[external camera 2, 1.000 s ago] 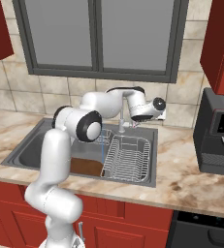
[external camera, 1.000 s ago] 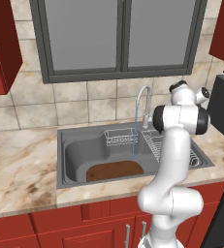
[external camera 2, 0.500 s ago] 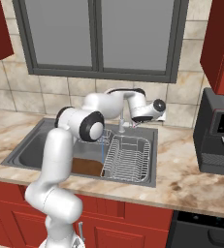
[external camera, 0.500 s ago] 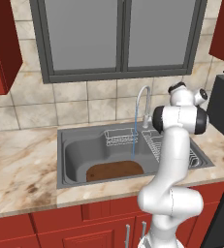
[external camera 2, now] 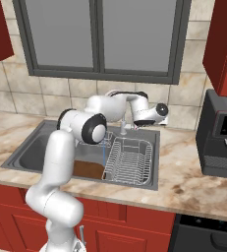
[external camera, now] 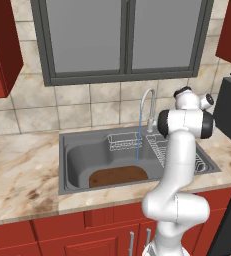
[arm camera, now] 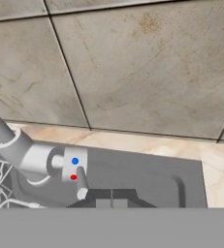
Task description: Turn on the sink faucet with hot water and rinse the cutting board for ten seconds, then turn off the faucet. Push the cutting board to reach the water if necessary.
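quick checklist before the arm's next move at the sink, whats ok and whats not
1. Water running from the faucet: ok.
2. Stream landing on the cutting board: ok, it appears to meet the board's far edge.
3. Board lying flat in the sink: ok.
4. Hand facing the faucet's lever: ok, lever just ahead of the fingertips.
5. Hand open or shut: shut.
6. Water hot: cannot tell.

Marbled beige worktop (external camera: pixel 22 175) carries the steel sink (external camera: pixel 67 165) set into it, and a black appliance (external camera 2: pixel 220 135) at the right.
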You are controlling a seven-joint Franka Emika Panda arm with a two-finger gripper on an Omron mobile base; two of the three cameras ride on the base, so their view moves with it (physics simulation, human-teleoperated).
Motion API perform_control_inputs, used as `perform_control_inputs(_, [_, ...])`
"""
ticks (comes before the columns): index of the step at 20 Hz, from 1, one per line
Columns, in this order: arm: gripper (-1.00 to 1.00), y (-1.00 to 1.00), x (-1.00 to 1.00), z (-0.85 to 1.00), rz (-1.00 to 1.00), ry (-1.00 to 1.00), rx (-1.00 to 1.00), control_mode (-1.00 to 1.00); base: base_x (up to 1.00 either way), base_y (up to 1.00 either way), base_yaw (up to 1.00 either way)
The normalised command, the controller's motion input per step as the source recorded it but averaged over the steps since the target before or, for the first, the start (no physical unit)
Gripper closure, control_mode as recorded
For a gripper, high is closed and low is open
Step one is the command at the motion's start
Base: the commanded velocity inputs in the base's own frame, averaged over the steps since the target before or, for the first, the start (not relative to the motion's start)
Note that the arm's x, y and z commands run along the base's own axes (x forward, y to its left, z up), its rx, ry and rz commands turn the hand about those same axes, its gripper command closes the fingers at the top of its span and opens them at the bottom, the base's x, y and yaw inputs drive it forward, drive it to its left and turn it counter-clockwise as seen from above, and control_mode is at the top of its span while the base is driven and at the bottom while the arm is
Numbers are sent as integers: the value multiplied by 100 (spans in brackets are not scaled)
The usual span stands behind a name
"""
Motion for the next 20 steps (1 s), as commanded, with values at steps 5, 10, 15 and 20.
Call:
perform_control_inputs(5, [100, 0, 0, -13, 0, 0, 0, -100, 0, 0, 0])
perform_control_inputs(10, [100, 0, 0, -17, 1, 0, 0, -100, 0, 0, 0])
perform_control_inputs(15, [100, 0, 0, -16, 1, 0, 0, -100, 0, 0, 0])
perform_control_inputs(20, [100, 0, 0, 0, 0, 0, 0, -100, 0, 0, 0])
